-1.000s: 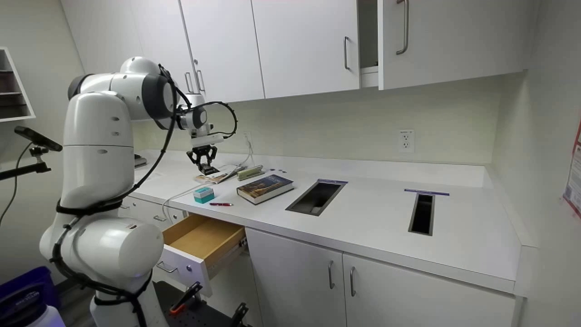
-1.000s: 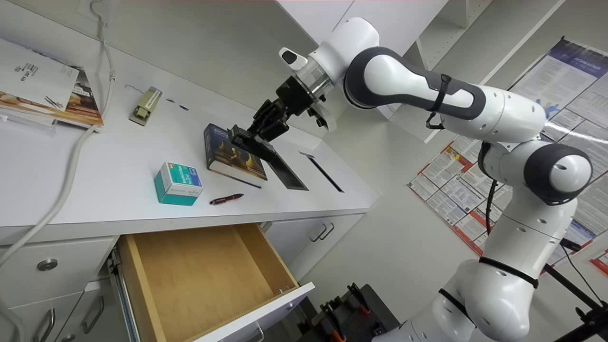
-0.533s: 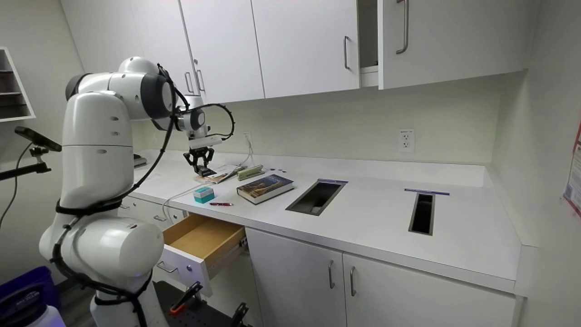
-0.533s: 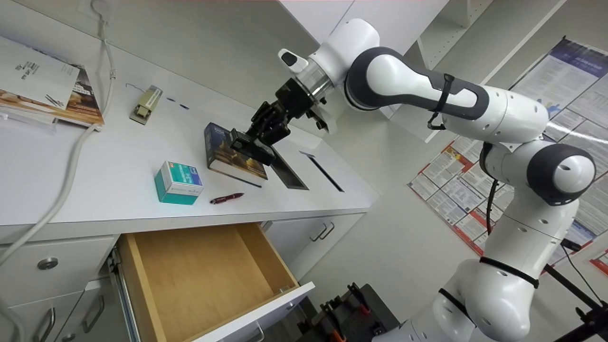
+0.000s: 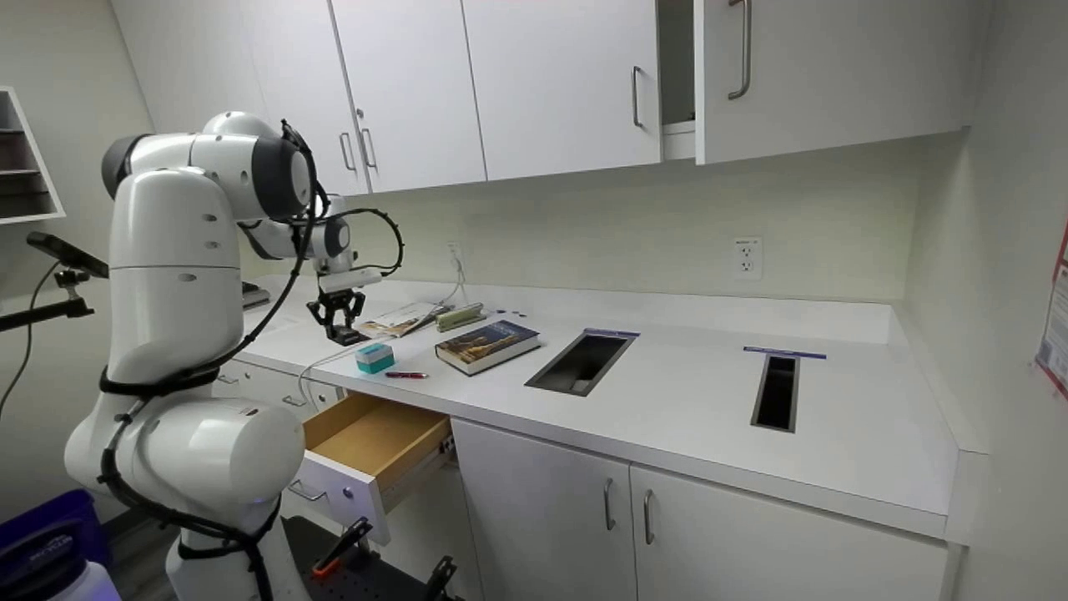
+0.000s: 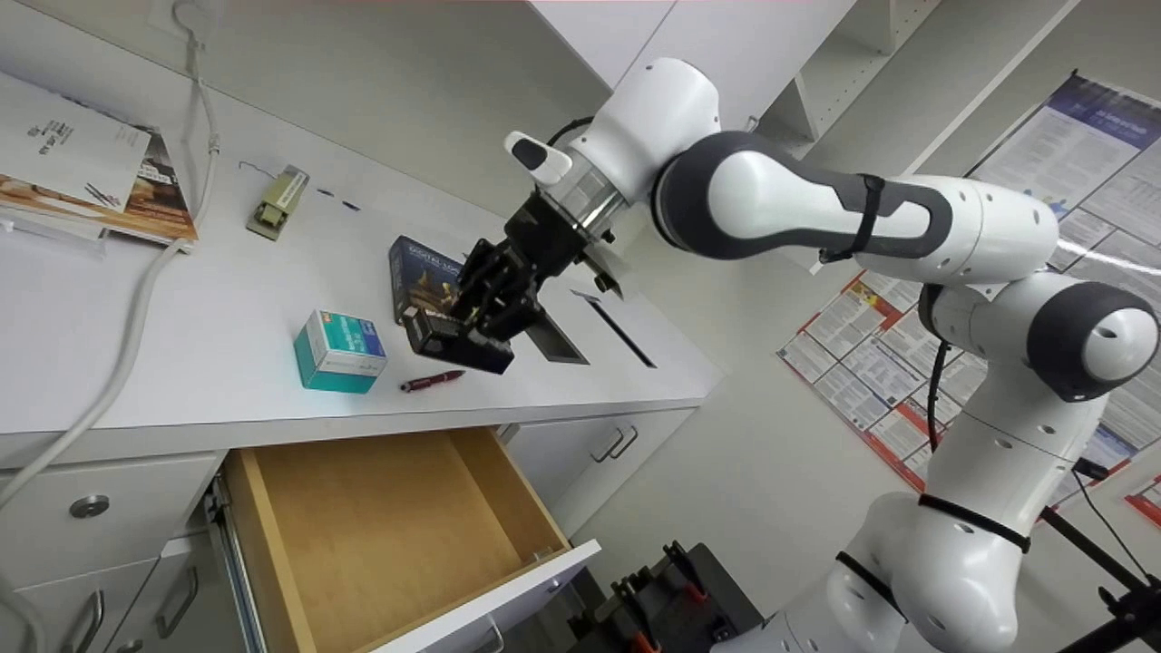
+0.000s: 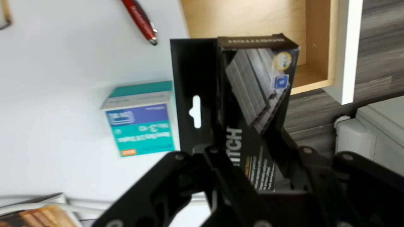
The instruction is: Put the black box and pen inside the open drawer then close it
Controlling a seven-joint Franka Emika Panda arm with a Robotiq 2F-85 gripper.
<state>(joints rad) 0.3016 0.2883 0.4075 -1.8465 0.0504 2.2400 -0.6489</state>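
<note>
Pinching the black box (image 7: 249,97) in the gripper (image 7: 247,146), up in the air near the pulled-out drawer (image 6: 390,526). Red pen (image 6: 432,381) lies on the white worktop (image 5: 684,376) near its front edge, beside the teal carton (image 6: 341,352). Book (image 5: 488,344) near the pen; two dark rectangular cut-outs (image 5: 581,365) further along. Wall cabinets (image 5: 559,92) above, one door (image 5: 834,75) ajar. Power outlet (image 5: 748,259) on the wall (image 5: 601,225) below.

The wrist view's top edge crops a slim red pen (image 7: 140,22); black gripper fingers (image 7: 311,171) partly hide a black cardboard box (image 7: 246,97).
</note>
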